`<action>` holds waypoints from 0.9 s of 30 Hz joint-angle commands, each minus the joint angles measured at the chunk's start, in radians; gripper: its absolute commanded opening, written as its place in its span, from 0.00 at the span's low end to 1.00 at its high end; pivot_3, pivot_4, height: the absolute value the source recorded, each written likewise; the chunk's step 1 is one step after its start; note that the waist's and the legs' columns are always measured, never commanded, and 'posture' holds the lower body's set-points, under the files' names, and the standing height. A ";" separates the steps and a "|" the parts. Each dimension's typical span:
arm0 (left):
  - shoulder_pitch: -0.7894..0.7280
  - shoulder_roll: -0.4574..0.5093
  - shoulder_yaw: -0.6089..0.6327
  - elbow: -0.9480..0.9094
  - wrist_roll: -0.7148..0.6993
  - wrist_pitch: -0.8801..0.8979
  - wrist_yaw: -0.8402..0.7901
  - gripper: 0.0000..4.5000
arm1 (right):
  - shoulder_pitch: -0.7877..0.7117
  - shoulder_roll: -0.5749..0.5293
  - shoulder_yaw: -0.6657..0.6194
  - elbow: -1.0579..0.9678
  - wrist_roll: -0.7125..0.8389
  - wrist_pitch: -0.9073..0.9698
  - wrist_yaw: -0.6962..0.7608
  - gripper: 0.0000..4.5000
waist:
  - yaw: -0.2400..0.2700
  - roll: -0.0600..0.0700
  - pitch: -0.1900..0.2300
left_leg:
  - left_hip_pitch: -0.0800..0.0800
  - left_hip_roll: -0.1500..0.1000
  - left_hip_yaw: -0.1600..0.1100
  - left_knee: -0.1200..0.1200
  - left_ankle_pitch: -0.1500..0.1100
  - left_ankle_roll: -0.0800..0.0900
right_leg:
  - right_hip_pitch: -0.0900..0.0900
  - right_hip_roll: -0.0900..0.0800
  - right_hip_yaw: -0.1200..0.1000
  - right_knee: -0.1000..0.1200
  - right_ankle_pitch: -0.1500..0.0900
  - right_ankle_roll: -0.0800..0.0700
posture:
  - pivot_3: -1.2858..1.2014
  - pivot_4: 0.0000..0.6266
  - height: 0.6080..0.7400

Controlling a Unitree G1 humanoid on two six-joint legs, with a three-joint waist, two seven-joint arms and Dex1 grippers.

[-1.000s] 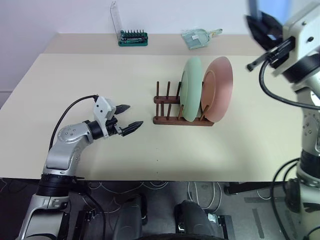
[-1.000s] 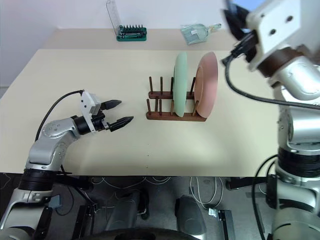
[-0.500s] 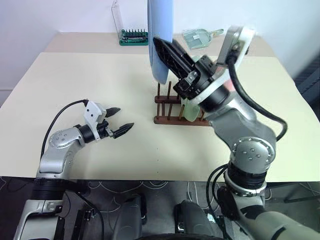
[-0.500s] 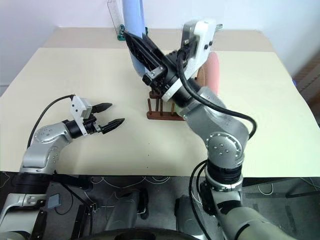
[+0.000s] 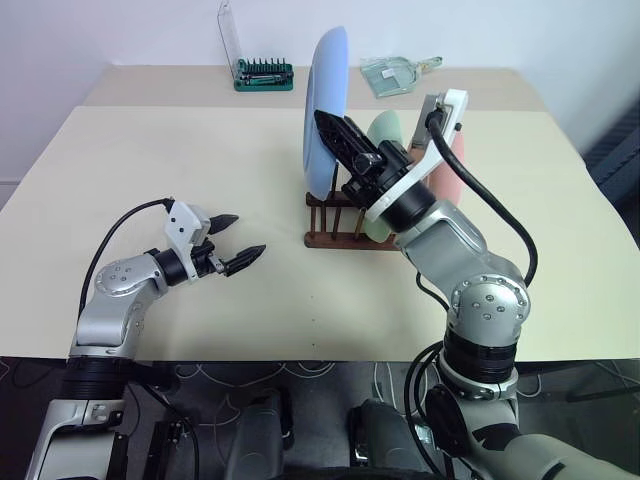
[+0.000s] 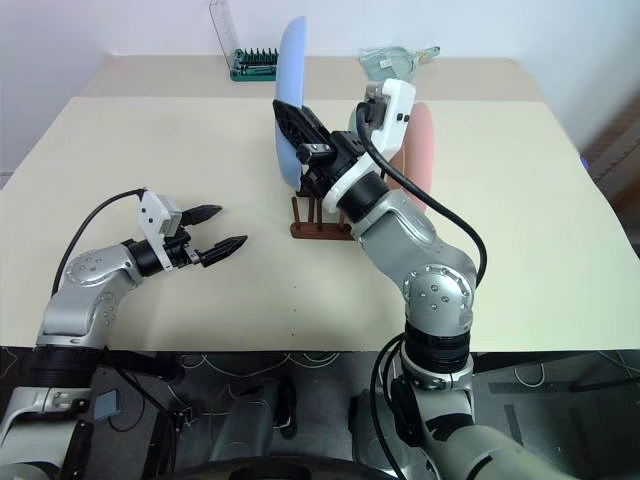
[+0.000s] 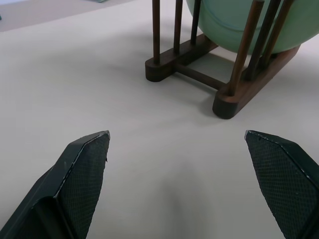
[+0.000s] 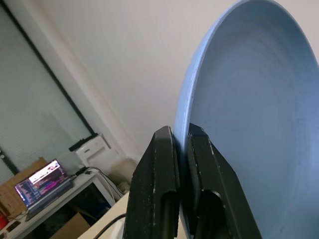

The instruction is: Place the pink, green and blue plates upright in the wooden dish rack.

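Blue plate (image 5: 325, 105) pinched upright by our right gripper (image 5: 337, 135) over wooden dish rack (image 5: 340, 238); our left gripper (image 5: 238, 240) spread wide, holding nothing.

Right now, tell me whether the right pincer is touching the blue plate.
Touching. The right wrist view shows the right pincer shut on the blue plate, its rim clamped between both fingers.

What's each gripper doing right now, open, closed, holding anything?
Left gripper: open, holding nothing, above the table.
Right gripper: shut on the rim of the blue plate, held upright over the wooden dish rack.
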 commanded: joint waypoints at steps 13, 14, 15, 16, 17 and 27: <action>0.006 0.004 0.020 -0.066 -0.019 0.012 -0.005 1.00 | 0.002 -0.001 -0.033 0.028 0.033 0.015 -0.077 0.01 | 0.000 0.000 0.000 | -0.001 0.000 0.000 0.000 0.000 0.000 | 0.000 0.000 0.000 0.000 0.000 0.000 | 0.52 0.24 0.94; 0.006 0.004 0.019 -0.069 -0.019 0.014 -0.005 1.00 | 0.004 -0.001 -0.034 0.029 0.035 0.017 -0.081 0.01 | 0.000 0.000 0.000 | -0.001 0.000 0.000 0.000 0.000 0.000 | 0.000 0.000 0.000 0.000 0.000 0.000 | 0.52 0.24 0.94; 0.005 0.003 0.019 -0.071 -0.020 0.016 -0.005 1.00 | 0.004 0.000 -0.034 0.029 0.037 0.019 -0.083 0.01 | 0.000 0.000 0.000 | -0.001 0.000 0.000 0.000 0.000 0.000 | 0.000 0.000 0.000 0.000 0.000 0.000 | 0.52 0.24 0.94; 0.004 0.001 0.020 -0.075 -0.022 0.016 -0.006 1.00 | 0.004 -0.001 -0.035 0.030 0.038 0.020 -0.084 0.01 | 0.000 0.000 0.000 | -0.001 0.000 0.000 0.000 0.000 0.000 | 0.000 0.000 0.000 0.000 0.000 0.000 | 0.52 0.24 0.94; 0.003 -0.002 0.023 -0.082 -0.030 0.017 -0.009 1.00 | 0.004 -0.001 -0.036 0.031 0.039 0.022 -0.087 0.01 | 0.000 0.000 0.000 | -0.001 0.000 0.000 0.000 0.000 0.000 | 0.000 0.000 0.000 0.000 0.000 0.000 | 0.52 0.24 0.94; -0.002 -0.007 0.023 -0.109 -0.051 0.031 -0.009 1.00 | 0.007 -0.004 -0.042 0.034 0.043 0.025 -0.092 0.88 | 0.000 0.000 0.000 | -0.001 0.000 0.000 0.000 0.000 0.000 | -0.001 0.000 0.000 0.000 0.000 0.000 | 0.52 0.24 0.94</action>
